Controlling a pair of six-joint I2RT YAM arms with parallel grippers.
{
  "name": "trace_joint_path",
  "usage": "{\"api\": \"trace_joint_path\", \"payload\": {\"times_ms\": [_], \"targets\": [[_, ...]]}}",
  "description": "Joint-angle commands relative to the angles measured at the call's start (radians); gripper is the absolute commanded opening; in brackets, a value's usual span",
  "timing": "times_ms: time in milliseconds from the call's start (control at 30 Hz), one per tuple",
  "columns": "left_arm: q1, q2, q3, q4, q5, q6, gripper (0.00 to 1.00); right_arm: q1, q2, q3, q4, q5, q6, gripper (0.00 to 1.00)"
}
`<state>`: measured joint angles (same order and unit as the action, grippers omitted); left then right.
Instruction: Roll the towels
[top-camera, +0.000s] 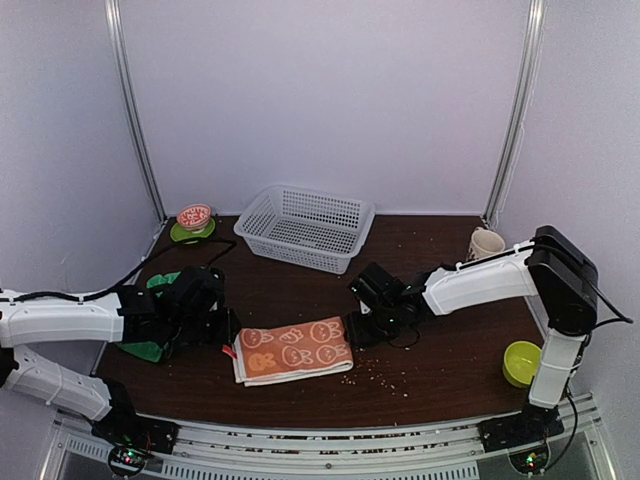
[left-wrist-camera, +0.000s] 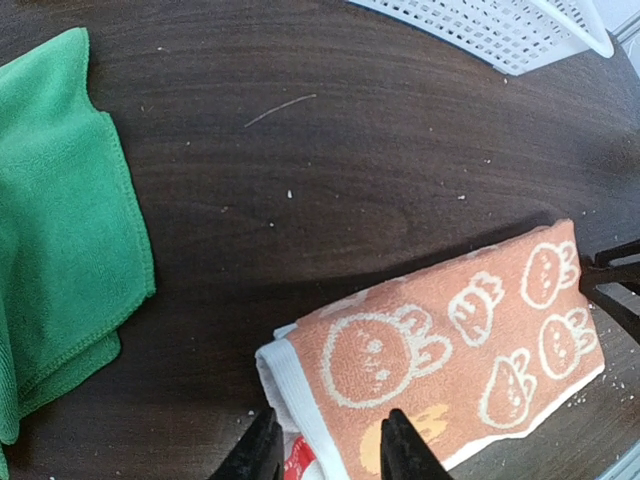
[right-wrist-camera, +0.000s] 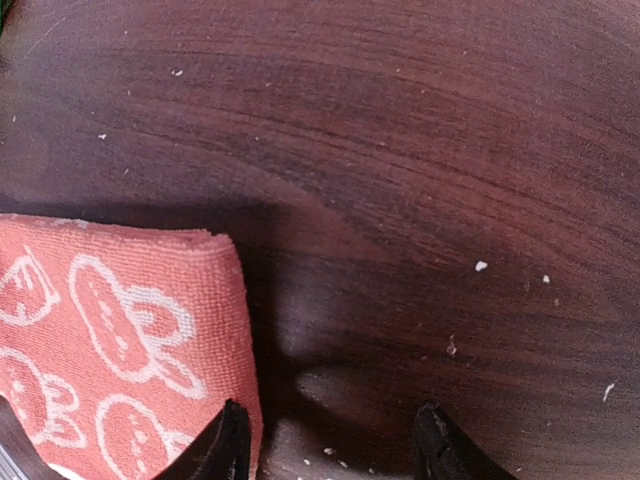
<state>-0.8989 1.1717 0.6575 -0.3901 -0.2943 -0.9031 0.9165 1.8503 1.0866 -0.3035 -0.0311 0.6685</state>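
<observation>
The orange towel (top-camera: 294, 350) with white cartoon prints lies folded flat near the table's front middle. It also shows in the left wrist view (left-wrist-camera: 450, 345) and the right wrist view (right-wrist-camera: 110, 340). The green towel (top-camera: 150, 345) lies crumpled at the left, mostly hidden under my left arm; it shows in the left wrist view (left-wrist-camera: 60, 230). My left gripper (left-wrist-camera: 325, 445) is open over the orange towel's left white-hemmed edge. My right gripper (right-wrist-camera: 330, 445) is open just off the towel's right edge, one finger (right-wrist-camera: 225, 445) over that edge, the other over bare table.
A white plastic basket (top-camera: 305, 227) stands at the back middle. A red bowl on a green plate (top-camera: 193, 222) is at the back left. A cream mug (top-camera: 485, 243) is at the back right and a yellow-green bowl (top-camera: 521, 362) at the right front. Crumbs dot the table.
</observation>
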Motion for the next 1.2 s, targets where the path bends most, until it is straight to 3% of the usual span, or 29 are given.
{"api": "trace_joint_path", "payload": {"times_ms": [0, 100, 200, 400, 567, 700, 1167], "targets": [[-0.003, 0.005, 0.031, 0.036, 0.009, 0.025, 0.35, -0.033, -0.022, -0.089, 0.041, -0.028, 0.030, 0.54], [-0.004, 0.006, 0.035, 0.034, 0.014, 0.029, 0.35, -0.052, -0.053, -0.151, 0.093, -0.044, 0.026, 0.51], [-0.003, 0.005, 0.039, 0.032, 0.016, 0.035, 0.35, -0.065, -0.121, -0.189, 0.126, -0.061, 0.007, 0.53], [-0.003, 0.023, 0.061, 0.056, 0.037, 0.049, 0.35, -0.026, -0.229, -0.087, 0.118, -0.086, -0.019, 0.54], [-0.003, 0.073, 0.080, 0.100, 0.115, 0.048, 0.35, 0.030, -0.076, 0.141, -0.043, -0.017, -0.086, 0.45], [-0.003, 0.101, 0.085, 0.112, 0.165, 0.050, 0.34, 0.043, 0.030, 0.254, -0.158, 0.061, -0.143, 0.44], [-0.003, 0.213, 0.048, 0.199, 0.347, 0.066, 0.32, 0.038, 0.200, 0.383, -0.312, 0.174, -0.208, 0.44]]}}
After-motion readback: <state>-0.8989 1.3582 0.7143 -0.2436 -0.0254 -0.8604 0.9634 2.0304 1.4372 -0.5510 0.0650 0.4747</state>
